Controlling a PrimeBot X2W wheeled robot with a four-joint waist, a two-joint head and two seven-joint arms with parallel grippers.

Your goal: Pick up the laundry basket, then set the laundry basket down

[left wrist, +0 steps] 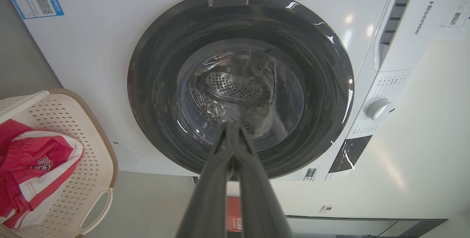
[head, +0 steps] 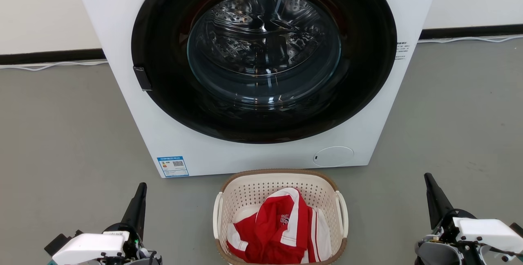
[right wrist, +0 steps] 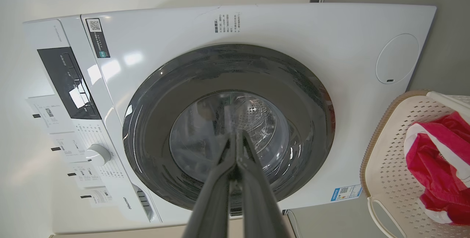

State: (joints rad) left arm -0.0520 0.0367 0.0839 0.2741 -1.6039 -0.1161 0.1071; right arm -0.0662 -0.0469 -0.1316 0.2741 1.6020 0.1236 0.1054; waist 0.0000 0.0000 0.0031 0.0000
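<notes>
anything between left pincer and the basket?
Nothing in the way. In the head view, bare grey floor separates the left pincer from the basket.

Cream perforated laundry basket (head: 261, 191), brown-rimmed, white side handles, upright on the floor, holding red-and-white clothing.

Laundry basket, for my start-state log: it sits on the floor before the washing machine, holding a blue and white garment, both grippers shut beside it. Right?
The garment is red and white, not blue; the head view shows it. The rest holds: laundry basket on the floor before the washing machine, left gripper and right gripper shut beside it.
</notes>
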